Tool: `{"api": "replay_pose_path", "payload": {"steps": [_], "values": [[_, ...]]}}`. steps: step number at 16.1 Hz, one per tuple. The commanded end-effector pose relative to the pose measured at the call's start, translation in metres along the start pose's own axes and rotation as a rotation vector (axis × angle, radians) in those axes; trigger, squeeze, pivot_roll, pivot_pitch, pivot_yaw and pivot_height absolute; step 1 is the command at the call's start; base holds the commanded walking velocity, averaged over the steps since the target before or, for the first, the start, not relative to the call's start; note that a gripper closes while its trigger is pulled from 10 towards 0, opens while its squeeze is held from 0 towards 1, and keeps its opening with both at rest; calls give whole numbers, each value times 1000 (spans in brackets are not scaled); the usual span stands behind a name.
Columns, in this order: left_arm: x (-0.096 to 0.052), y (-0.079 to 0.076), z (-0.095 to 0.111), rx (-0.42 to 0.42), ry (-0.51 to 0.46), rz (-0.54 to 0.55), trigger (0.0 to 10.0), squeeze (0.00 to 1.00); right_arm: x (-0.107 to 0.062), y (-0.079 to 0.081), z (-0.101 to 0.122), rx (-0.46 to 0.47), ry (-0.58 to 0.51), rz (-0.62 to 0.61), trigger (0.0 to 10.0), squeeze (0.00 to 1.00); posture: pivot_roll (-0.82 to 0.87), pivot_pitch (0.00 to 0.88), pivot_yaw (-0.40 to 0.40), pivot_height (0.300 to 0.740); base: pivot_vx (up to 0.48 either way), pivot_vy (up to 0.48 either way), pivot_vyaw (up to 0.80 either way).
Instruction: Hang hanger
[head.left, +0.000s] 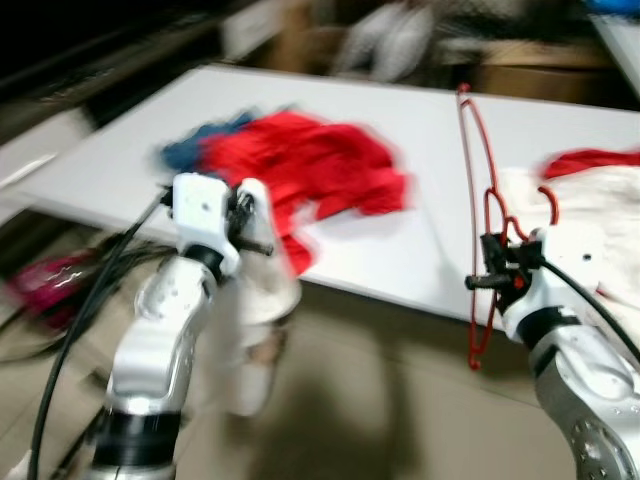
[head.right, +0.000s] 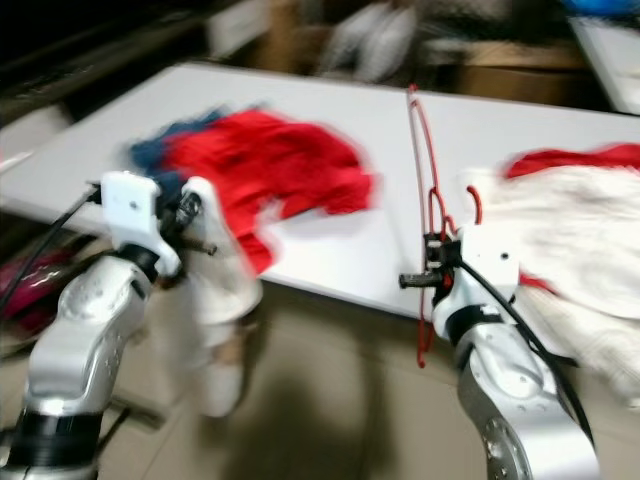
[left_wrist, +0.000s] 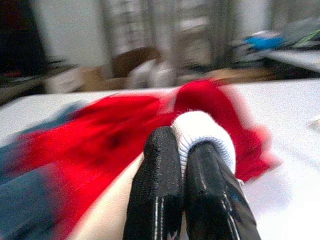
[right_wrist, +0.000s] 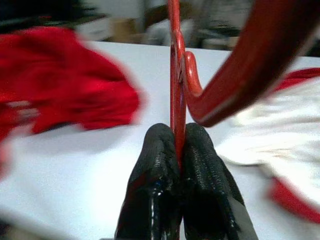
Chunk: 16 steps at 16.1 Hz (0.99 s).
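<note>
The hanger (head.left: 478, 210) is a thin red wire frame, held upright and edge-on in front of the white table (head.left: 420, 250), so it reads as a long narrow loop with its hook (head.left: 548, 205) curling beside the wrist. The right gripper (right_wrist: 178, 150) has its 2 black fingers pressed together on the red wire, which runs straight up between them; the thick red curve crossing the right wrist view is the hook, close to the lens and out of focus. The hanger's lower end hangs below the table edge, over the tiled floor (head.left: 380, 400). The left gripper (left_wrist: 184, 165) is clamped on a white ribbed fabric edge (left_wrist: 205, 130), part of a pale garment (head.left: 262, 300) that droops off the table's near edge. On the table lie a red garment (head.left: 320, 165) over something blue (head.left: 195, 150), and to the right a white garment with red trim (head.left: 590, 215). Everything is smeared by motion blur: the background shapes beyond the table cannot be identified, and a pink object (head.left: 45, 280) low at the left is too blurred to name.
</note>
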<state>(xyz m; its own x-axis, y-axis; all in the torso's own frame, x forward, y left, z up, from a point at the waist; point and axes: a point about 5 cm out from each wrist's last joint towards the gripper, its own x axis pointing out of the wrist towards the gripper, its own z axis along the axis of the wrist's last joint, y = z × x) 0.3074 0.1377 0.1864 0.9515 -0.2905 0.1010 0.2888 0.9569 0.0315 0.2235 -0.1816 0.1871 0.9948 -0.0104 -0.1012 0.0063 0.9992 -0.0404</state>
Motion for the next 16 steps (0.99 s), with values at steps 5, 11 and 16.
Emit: {"api": "replay_pose_path", "payload": {"steps": [5,11,16], "values": [[57,-47,74,-129,-264,-299,10000,0,7,-1,7,36,-49,-25,10000,0,-5,0,68,740,393,0,-800],[107,0,247,-149,-664,-140,10000,0,9,-2,12,46,-87,-34,10000,0,4,0,64,740,247,0,-344],[114,20,221,69,-598,-13,10000,0,7,2,11,59,-98,-32,10000,0,-3,0,99,740,0,0,0]]}}
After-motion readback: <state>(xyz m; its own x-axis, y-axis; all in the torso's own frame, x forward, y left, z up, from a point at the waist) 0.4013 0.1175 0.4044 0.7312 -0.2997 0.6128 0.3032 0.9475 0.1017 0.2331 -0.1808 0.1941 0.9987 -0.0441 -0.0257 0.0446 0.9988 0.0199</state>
